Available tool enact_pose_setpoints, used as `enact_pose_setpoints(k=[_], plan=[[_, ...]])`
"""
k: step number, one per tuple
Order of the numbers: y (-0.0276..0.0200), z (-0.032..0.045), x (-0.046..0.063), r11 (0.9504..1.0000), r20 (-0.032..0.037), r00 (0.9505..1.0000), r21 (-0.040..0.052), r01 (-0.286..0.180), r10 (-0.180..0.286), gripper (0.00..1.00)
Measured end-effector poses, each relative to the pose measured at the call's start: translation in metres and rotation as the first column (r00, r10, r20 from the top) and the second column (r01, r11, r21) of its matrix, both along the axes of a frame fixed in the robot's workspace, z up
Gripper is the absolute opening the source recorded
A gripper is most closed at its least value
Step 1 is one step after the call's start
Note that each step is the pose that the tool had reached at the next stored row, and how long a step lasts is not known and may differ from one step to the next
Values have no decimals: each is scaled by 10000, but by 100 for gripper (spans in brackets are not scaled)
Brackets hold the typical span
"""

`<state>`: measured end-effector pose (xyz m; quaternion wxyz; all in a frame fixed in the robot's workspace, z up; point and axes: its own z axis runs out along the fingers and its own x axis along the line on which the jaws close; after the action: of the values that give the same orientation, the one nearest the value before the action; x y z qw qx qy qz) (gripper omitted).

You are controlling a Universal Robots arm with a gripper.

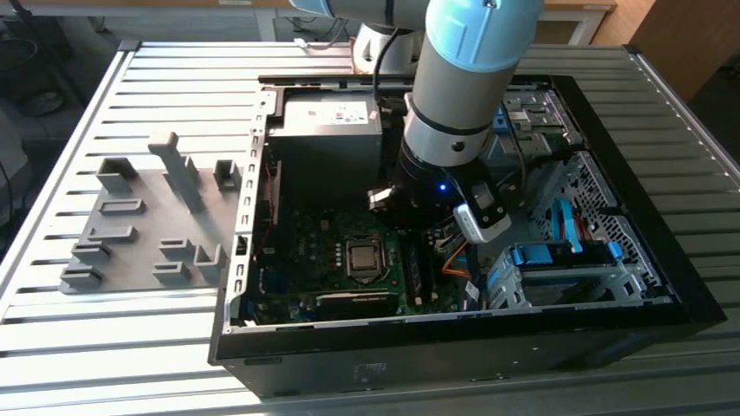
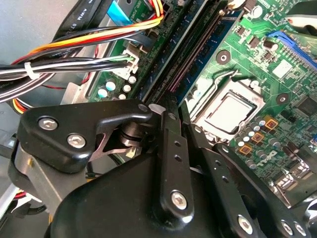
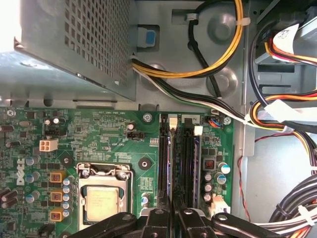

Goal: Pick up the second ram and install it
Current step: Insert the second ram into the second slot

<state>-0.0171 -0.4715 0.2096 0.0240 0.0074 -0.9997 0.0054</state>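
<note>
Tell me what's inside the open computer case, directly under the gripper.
Under the gripper lie the motherboard's black memory slots, beside the processor socket. The fingers cover the slots' near ends.

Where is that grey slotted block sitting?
In the exterior view, the grey block lies on the slatted table at the exterior view's left, just outside the open computer case.

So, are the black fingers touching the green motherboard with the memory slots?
Cannot tell. In the first wrist view the fingers reach down over the green motherboard at its black memory slots, but hide any contact.
</note>
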Motion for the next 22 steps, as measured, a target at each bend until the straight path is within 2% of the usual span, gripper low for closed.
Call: enact_pose_setpoints(k=[22], plan=[[0,-19,0,10000,-13,10000,1,-1,1,14]])
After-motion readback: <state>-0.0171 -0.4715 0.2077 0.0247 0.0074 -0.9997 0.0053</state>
